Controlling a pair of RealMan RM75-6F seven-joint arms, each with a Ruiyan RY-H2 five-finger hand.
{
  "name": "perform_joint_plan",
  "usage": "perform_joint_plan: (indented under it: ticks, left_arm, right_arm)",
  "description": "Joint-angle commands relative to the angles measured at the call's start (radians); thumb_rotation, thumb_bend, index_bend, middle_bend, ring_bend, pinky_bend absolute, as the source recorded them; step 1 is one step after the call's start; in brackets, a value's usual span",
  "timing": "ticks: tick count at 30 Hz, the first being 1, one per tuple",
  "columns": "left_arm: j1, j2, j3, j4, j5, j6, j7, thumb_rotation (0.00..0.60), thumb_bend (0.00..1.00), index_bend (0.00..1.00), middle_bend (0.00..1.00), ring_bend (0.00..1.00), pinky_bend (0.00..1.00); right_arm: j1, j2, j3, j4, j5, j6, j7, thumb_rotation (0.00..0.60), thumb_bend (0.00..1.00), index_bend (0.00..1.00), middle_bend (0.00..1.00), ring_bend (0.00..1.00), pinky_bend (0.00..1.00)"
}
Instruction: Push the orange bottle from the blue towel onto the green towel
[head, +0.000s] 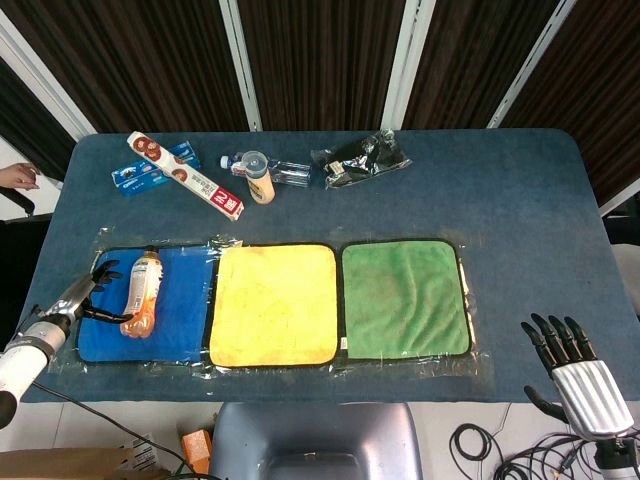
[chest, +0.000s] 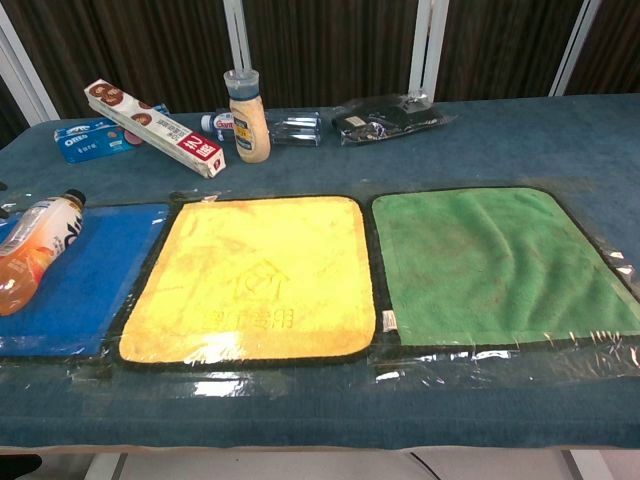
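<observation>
Right hand (head: 568, 362) hangs spread; left hand (head: 93, 290) (fingers apart) beside orange bottle (head: 143, 293).

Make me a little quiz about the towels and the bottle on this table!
1. True or false: the bottle lies on the green towel.
2. Which towel is in the middle? A blue, B yellow, C green.
3. Fill in: the hand nearest the bottle is the robot's ____ hand.

Key: 1 false, it lies on the blue towel. 2 B, the yellow towel. 3 left; the left hand is beside the bottle, the right hand is off by the table's near right corner.
</observation>
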Motion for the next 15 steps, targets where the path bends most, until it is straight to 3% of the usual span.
perform_joint_plan:
  ticks: [1,7,15]
  left_arm:
    - [-0.004,0.006,-0.008,-0.004,0.004,-0.030,-0.028,0.600,0.03,0.00,0.16,0.12,0.19]
    - [-0.024,0.014,-0.015,0.012,-0.046,-0.112,-0.085,0.600,0.03,0.00,0.16,0.12,0.21]
    - [-0.093,0.014,0.039,0.044,-0.145,-0.172,-0.079,0.600,0.03,0.00,0.17,0.14,0.27]
  right_arm:
    - [-0.001,-0.001,0.000,-0.001,-0.002,0.002,0.000,0.600,0.15,0.00,0.05,0.00,0.01]
    - [-0.006,-0.002,-0.003,0.003,-0.010,0.010,-0.004,0.600,0.15,0.00,0.05,0.00,0.00]
    - [-0.004,-0.003,-0.002,0.004,-0.010,0.006,-0.003,0.600,0.15,0.00,0.05,0.00,0.00]
